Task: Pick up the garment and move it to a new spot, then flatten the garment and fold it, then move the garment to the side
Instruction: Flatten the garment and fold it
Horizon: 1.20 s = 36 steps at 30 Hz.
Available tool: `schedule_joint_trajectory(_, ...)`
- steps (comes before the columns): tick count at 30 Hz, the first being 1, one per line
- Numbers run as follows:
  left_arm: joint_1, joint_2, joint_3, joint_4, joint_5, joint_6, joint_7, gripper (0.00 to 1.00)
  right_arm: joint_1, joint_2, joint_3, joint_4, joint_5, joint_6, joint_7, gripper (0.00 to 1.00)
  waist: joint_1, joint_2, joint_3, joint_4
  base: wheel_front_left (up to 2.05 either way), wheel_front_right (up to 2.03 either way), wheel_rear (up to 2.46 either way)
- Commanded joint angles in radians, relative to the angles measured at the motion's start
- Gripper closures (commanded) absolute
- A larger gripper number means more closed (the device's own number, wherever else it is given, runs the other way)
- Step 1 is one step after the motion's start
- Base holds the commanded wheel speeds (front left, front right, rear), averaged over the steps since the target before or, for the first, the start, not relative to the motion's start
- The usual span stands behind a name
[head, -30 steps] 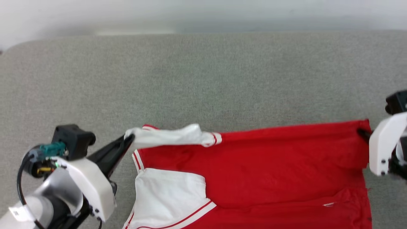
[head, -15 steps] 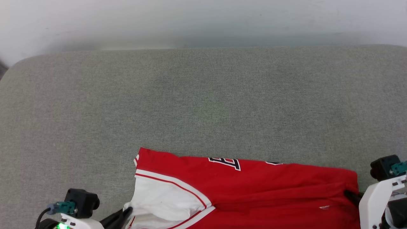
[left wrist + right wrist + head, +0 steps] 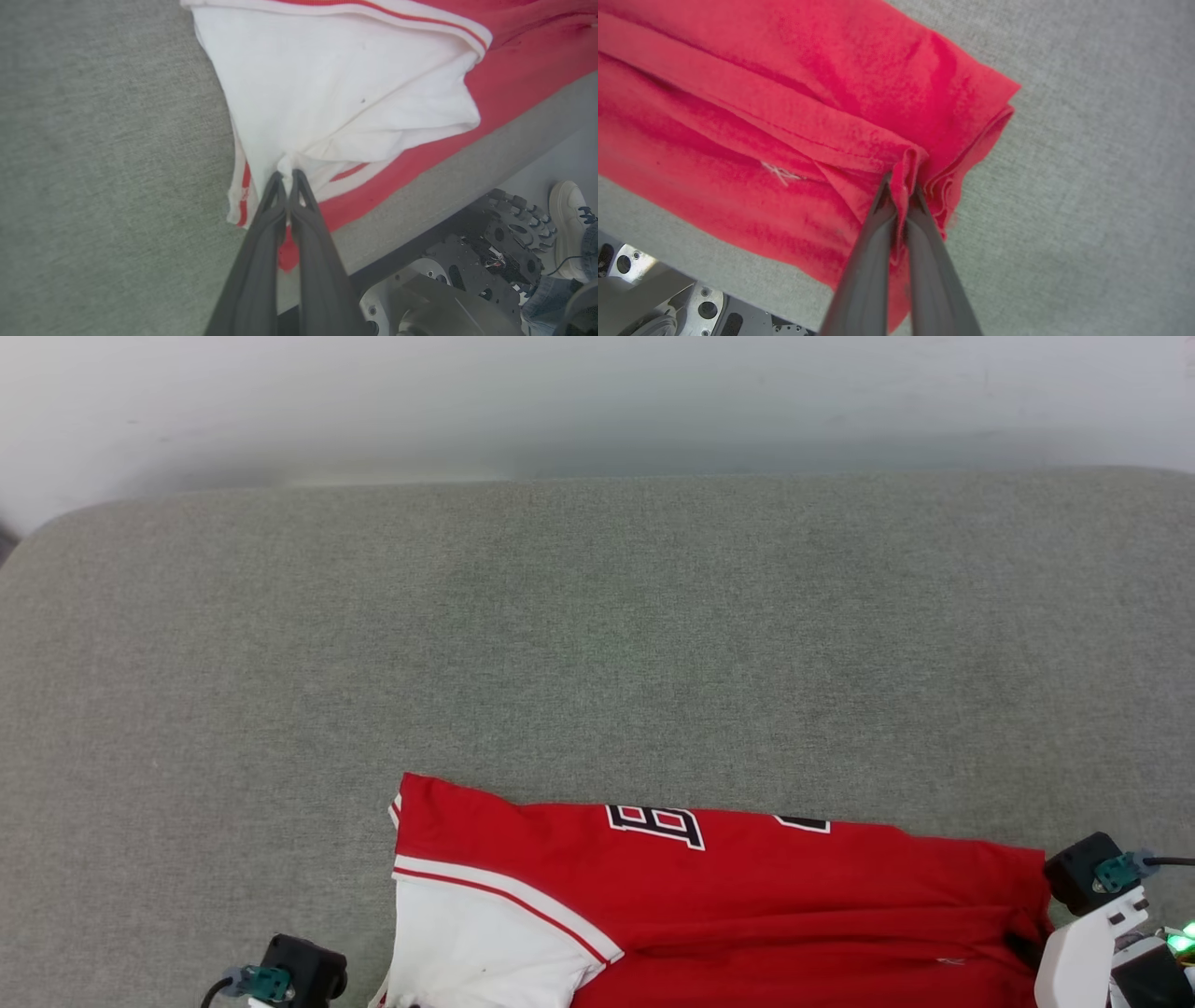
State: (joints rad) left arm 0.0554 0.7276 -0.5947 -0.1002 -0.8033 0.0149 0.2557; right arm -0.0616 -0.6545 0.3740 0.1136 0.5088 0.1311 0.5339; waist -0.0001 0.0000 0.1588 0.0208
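The garment [image 3: 747, 905], a red jersey, lies doubled over at the near edge of the grey surface, with part of a black, white-outlined number [image 3: 655, 824] showing along its far fold. Its white sleeve [image 3: 476, 952] sits at the left end. In the left wrist view my left gripper [image 3: 286, 175] is shut on a pinch of the white sleeve [image 3: 336, 93]. In the right wrist view my right gripper [image 3: 901, 186] is shut on the bunched red hem corner [image 3: 915, 121]. The right gripper [image 3: 1025, 947] meets the garment's right end in the head view.
The grey padded surface [image 3: 597, 635] stretches far beyond the garment to a pale wall [image 3: 597, 401]. Its near edge [image 3: 420, 205] runs close under the garment. Below it are my wheeled base [image 3: 514, 233] and a person's white shoe [image 3: 567, 205].
Both grippers have drawn back toward the near edge, pulling the held edge over the garment. The number now shows at the fold. The head camera has also shifted.
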Motion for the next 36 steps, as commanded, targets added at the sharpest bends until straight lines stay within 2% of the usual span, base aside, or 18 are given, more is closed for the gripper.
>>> schedule_joint_trajectory(1,-0.008,-0.006,-0.004,0.006,0.005,-0.004,-0.006,0.55,-0.002,-0.006,0.01,0.012,-0.007,-0.001,-0.005,0.16,0.0001,0.0,-0.002,-0.001,0.0,0.0,0.0)
schedule_joint_trajectory(2,-0.011,-0.009,-0.007,0.017,0.009,-0.008,-0.009,0.0,-0.009,-0.006,0.021,0.022,-0.006,-0.001,-0.019,0.0,0.0001,0.0,-0.005,-0.002,0.0,0.0,0.0)
schedule_joint_trajectory(6,-0.022,-0.025,-0.001,0.046,0.018,-0.014,-0.05,0.0,-0.025,-0.008,0.054,0.04,0.012,-0.001,-0.061,0.0,0.0001,0.0,-0.029,-0.005,0.0,0.0,0.0)
schedule_joint_trajectory(10,-0.027,-0.033,0.025,0.046,0.031,-0.007,-0.119,0.0,-0.046,0.0,0.041,0.021,0.04,-0.001,-0.087,0.0,0.0001,0.0,-0.057,-0.008,0.0,0.0,0.0)
schedule_joint_trajectory(15,-0.032,-0.056,0.084,0.019,0.047,0.015,-0.251,0.0,-0.038,0.03,-0.019,-0.039,0.082,-0.001,-0.078,0.0,0.0001,0.0,-0.089,-0.012,0.0,0.0,0.0)
schedule_joint_trajectory(19,-0.037,-0.09,0.152,0.007,0.067,0.059,-0.395,0.0,-0.021,0.068,-0.102,-0.098,0.081,-0.001,-0.055,0.0,0.0001,0.0,-0.102,-0.014,0.0,0.0,0.0)
schedule_joint_trajectory(22,-0.034,-0.119,0.192,0.006,0.098,0.092,-0.481,0.0,0.002,0.119,-0.182,-0.12,0.058,-0.001,-0.031,0.0,0.0001,0.0,-0.106,-0.014,0.0,0.0,0.0)
schedule_joint_trajectory(26,-0.029,-0.183,0.26,-0.016,0.15,0.131,-0.517,0.0,0.044,0.212,-0.308,-0.124,0.012,-0.001,0.009,0.0,0.0001,0.0,-0.104,-0.009,0.0,0.0,0.0)
schedule_joint_trajectory(27,-0.021,-0.236,0.337,-0.057,0.246,0.143,-0.522,0.0,0.08,0.295,-0.399,-0.119,-0.029,-0.001,0.041,0.0,0.0001,0.0,-0.099,-0.005,0.0,0.0,0.0)
schedule_joint_trajectory(32,0.025,-0.324,0.452,-0.103,0.399,0.103,-0.52,0.0,0.117,0.409,-0.528,-0.101,-0.101,-0.001,0.09,0.0,0.0001,0.0,-0.088,0.003,0.0,0.0,0.0)
schedule_joint_trajectory(36,0.047,-0.396,0.532,-0.113,0.464,0.048,-0.521,0.0,0.131,0.465,-0.584,-0.066,-0.131,-0.001,0.115,0.0,0.0001,0.0,-0.08,0.011,0.0,0.0,0.0)
